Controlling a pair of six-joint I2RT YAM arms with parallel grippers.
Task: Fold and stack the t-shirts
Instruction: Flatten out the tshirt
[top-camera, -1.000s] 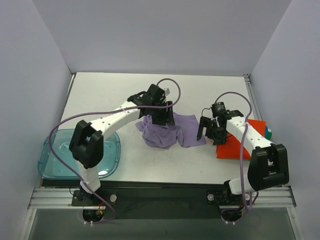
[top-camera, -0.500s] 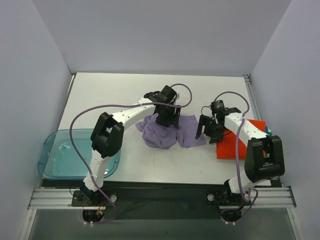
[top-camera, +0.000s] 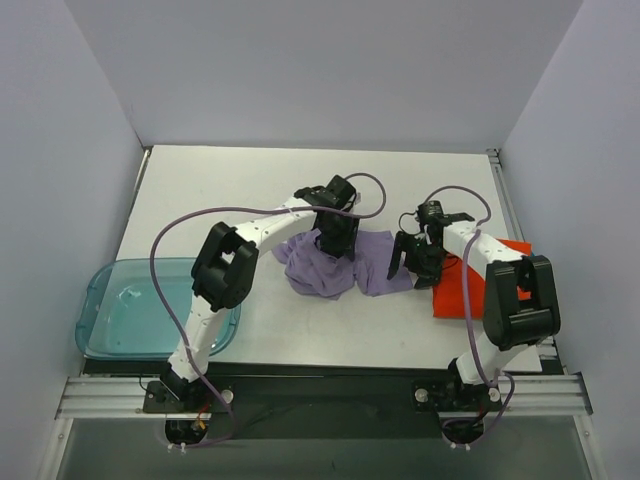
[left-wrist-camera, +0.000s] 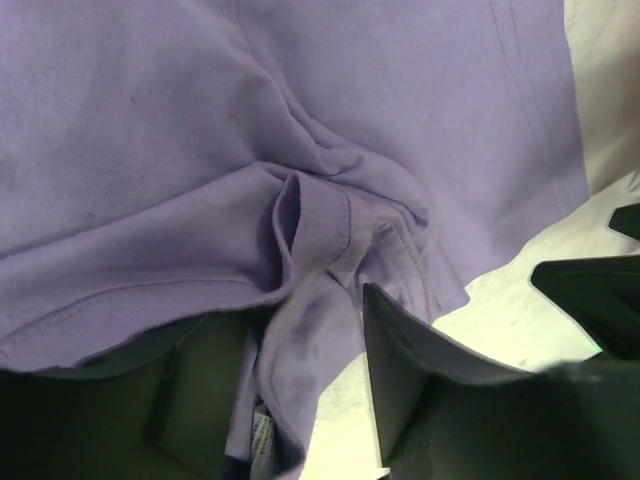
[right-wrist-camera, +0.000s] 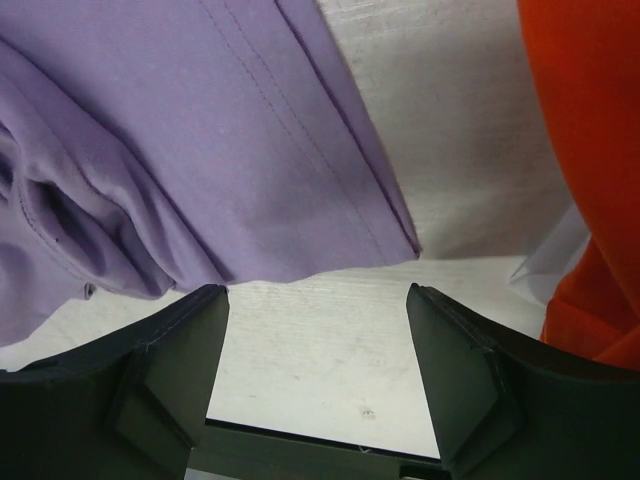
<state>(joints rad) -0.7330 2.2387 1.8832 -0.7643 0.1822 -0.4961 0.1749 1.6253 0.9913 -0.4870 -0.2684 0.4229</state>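
Observation:
The lavender-purple t-shirt (top-camera: 325, 268) lies crumpled mid-table, with a flat part reaching right. My left gripper (top-camera: 338, 238) is low over its top. In the left wrist view the jaws (left-wrist-camera: 295, 315) stand apart around a fold of the lavender shirt (left-wrist-camera: 300, 120); bare table shows between the cloth and the right finger. My right gripper (top-camera: 408, 262) is open and empty just off the shirt's right hem (right-wrist-camera: 200, 130). The orange-red t-shirt (top-camera: 460, 295) lies flat to the right, partly under the right arm, and shows in the right wrist view (right-wrist-camera: 590, 150). The green-teal shirt is hidden.
A translucent blue tray (top-camera: 100, 300) sits at the near left edge of the table. Grey walls close in the table on the left, back and right. A metal rail runs along the near edge by the arm bases.
My left gripper has moved right and down onto the lavender shirt, which lies about as before. My right gripper has shifted slightly left toward the shirt's hem.

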